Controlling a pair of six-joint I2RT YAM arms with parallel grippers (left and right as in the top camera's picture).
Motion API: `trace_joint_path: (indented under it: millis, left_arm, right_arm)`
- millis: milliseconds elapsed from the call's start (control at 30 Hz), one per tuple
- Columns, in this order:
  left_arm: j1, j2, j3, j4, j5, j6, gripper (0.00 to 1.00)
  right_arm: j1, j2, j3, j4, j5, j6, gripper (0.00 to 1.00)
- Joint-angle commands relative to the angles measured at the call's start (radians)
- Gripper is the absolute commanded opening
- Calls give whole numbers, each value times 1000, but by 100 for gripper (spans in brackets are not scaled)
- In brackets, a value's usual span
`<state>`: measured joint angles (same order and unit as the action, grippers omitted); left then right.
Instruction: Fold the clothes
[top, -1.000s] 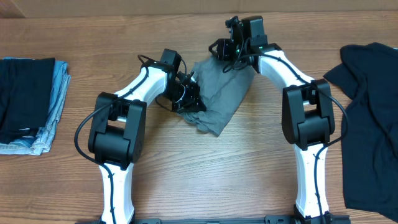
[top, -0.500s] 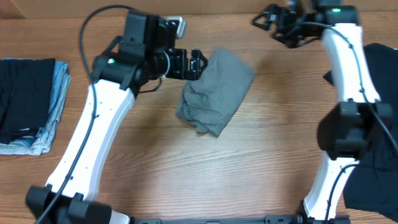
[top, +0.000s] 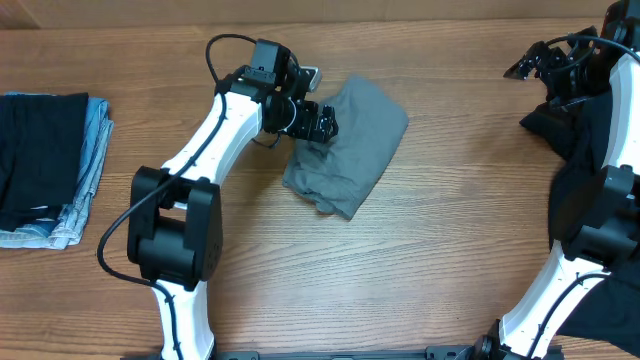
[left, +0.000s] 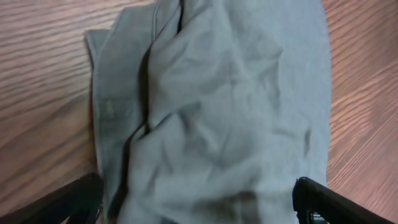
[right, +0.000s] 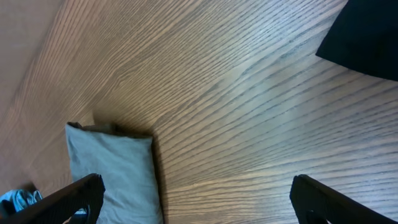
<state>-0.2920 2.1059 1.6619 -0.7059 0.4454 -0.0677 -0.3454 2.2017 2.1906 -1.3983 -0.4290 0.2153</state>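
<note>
A grey garment (top: 350, 150), folded into a rumpled oblong, lies at the middle of the wooden table. My left gripper (top: 325, 122) hovers open over its upper left edge. In the left wrist view the grey garment (left: 217, 112) fills the frame between the spread fingers (left: 326, 202), with nothing pinched by the left gripper (left: 196, 208). At the far right lies a black garment (top: 595, 200), unfolded. My right gripper (top: 522, 68) stands open near its top left corner. The right wrist view shows the right gripper (right: 199, 205) over bare wood, the grey garment (right: 115, 174) at lower left and the black garment (right: 367, 37) at upper right.
A stack of folded dark and blue denim clothes (top: 45, 165) sits at the table's left edge. A wall runs along the table's far edge (top: 320, 25). Both arm bases stand at the near edge.
Both grippers have let go of the grey garment and opened. The right arm swung away to the far right by the black garment. The left arm lifted off, then came back over the grey garment's left edge.
</note>
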Motion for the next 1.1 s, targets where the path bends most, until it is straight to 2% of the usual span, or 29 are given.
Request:
trace_joint_path:
  millis: [0, 200, 400, 500, 667, 800, 900, 967, 1067]
  left_arm:
    - [-5, 28, 3, 37, 0, -4, 100]
    - [-14, 37, 3, 52, -92, -72, 100]
    - [-83, 115, 3, 89, -109, -76, 100]
    - [-78, 132, 3, 84, -109, -139, 100]
    - [-78, 130, 8, 53, -100, -173, 100]
    - [-75, 113, 109, 19, -126, -177, 100]
    - [-77, 104, 209, -80, -234, -175, 100]
    - [-89, 104, 216, -110, -351, -176, 100]
    - [-103, 111, 212, -128, -452, -177, 100]
  right_arm:
    - [1, -27, 7, 5, 10, -6, 100]
    - [1, -27, 7, 5, 10, -6, 100]
    - [1, -27, 7, 5, 10, -6, 100]
    - [1, -27, 7, 5, 10, -6, 100]
    - [1, -27, 7, 5, 10, -6, 100]
    - [1, -27, 7, 5, 10, -6, 100]
    - [1, -27, 7, 5, 10, -6, 100]
    - [1, -27, 7, 5, 10, -6, 100]
    - [1, -27, 7, 5, 10, -6, 100]
